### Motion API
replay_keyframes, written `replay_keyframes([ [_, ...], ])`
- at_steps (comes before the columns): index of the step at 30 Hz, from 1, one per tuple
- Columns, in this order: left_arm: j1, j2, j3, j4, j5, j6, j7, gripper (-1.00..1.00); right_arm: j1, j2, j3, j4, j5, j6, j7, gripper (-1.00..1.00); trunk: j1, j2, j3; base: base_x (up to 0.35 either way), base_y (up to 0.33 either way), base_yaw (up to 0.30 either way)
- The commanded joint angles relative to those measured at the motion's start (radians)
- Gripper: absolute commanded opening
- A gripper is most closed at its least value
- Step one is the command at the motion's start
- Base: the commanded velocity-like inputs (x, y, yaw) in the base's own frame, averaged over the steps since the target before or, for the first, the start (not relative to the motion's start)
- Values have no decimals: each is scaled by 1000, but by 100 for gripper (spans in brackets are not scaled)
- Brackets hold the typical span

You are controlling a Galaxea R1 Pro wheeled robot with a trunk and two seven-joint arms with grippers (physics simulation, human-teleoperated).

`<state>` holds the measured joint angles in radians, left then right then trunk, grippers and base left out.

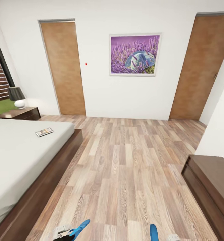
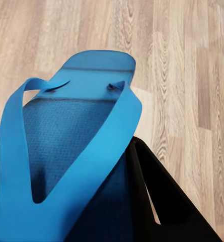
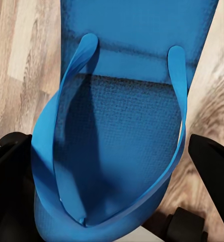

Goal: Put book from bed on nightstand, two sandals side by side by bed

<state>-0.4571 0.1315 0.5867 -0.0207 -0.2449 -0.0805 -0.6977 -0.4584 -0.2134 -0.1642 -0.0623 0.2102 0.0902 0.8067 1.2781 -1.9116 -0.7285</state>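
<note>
From the head camera, the bed (image 1: 14,160) ran along the left, with the book (image 1: 44,132) lying flat on the mattress near its far corner, still waiting to go to the nightstand (image 1: 19,113) just beyond, where a lamp (image 1: 17,97) took up part of the top. Low in that view the left sandal (image 1: 79,228) tilted up out of the left gripper (image 1: 63,233), and the right sandal (image 1: 153,232) rose beside the right gripper (image 1: 172,237); each arm seemingly carried one so the pair could be set down together. A broad strip of bare floor (image 1: 125,167) lay between the bed frame and the dark cabinet (image 1: 211,187) at the right, leaving ample room for it.

At the left wrist, the left sandal (image 2: 74,156) sat between jaws standing wide apart, sole above the planks.

At the right wrist, the right sandal (image 3: 122,126) lay between dark fingers (image 3: 212,161) set wide on either side; whether they pinched it I could not tell.
</note>
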Motion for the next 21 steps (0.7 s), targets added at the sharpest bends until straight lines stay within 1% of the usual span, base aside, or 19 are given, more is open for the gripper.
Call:
replay_keyframes([
  [1, -1, 0, 5, 1, -13, -10, -2, -100, 0, 0, -9, -2, 6, 9, 4, -100, 0, 0, -1, 0, 0, -150],
  [5, 0, 0, 5, 1, -12, -10, -2, -100, 0, 1, -9, -2, 6, 9, 4, -100, 0, 0, -1, 0, 0, -56],
  [15, 0, 0, 5, 1, -12, -11, -2, -100, -1, 2, -9, -2, 6, 9, 4, -100, 0, 0, -1, 7, 0, -5],
  [21, 0, 0, 5, 1, -13, -12, -2, -100, 0, 2, -9, -2, 6, 9, 4, -100, 0, 0, -1, 238, -2, 0],
])
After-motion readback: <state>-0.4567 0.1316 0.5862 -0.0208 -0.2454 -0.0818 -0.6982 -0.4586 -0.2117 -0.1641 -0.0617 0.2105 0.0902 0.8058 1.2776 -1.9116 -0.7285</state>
